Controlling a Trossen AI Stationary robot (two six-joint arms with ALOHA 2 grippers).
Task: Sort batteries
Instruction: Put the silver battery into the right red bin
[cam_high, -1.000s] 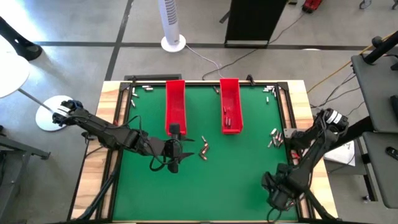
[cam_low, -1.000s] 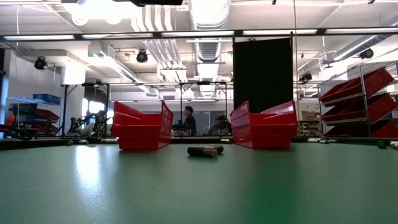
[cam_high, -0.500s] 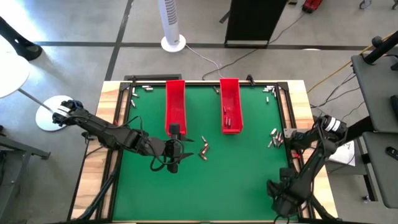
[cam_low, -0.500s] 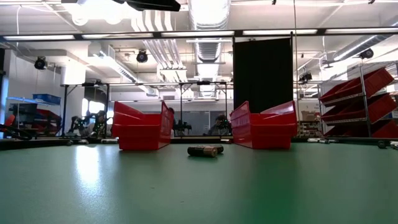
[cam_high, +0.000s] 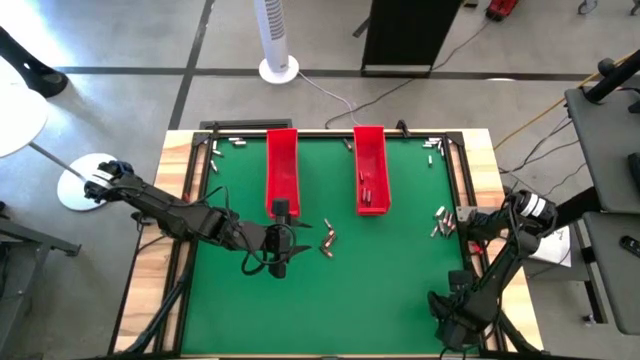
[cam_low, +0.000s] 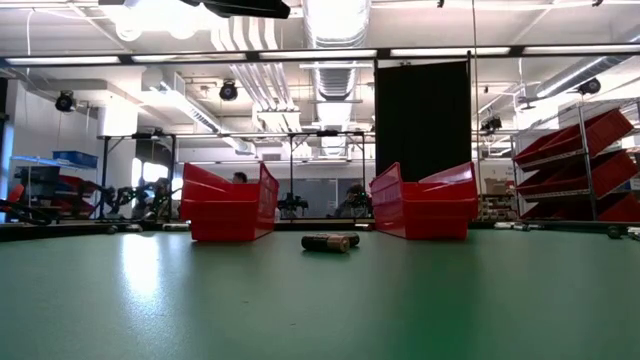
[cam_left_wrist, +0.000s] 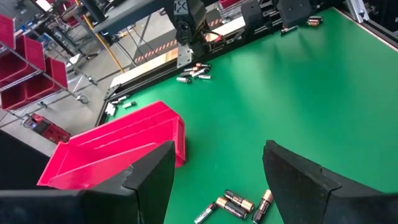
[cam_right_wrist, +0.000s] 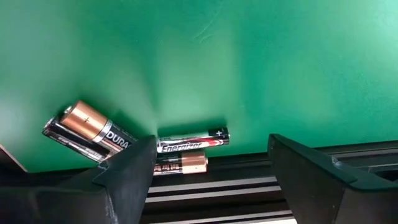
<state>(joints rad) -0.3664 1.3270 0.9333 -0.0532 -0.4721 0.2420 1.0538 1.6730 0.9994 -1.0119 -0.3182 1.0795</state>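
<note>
Green felt covers the table (cam_high: 380, 280), where the left gripper (cam_high: 281, 247) hovers just in front of the left red tray (cam_high: 282, 165), fingers spread and empty, beside loose batteries (cam_high: 328, 238) mid-table. The right gripper (cam_right_wrist: 211, 171) is at the right edge, its fingers apart with nothing held, over the batteries (cam_right_wrist: 149, 146) lying there against the black frame (cam_right_wrist: 261, 186).

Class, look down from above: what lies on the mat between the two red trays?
High view: nothing; between the left tray and the right tray only bare green mat shows.

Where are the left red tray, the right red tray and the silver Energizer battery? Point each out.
left red tray (cam_high: 282, 170), high view, bare floor.
right red tray (cam_high: 370, 150), high view, bare floor.
Energizer battery (cam_right_wrist: 193, 140), right wrist view, its label.
</note>
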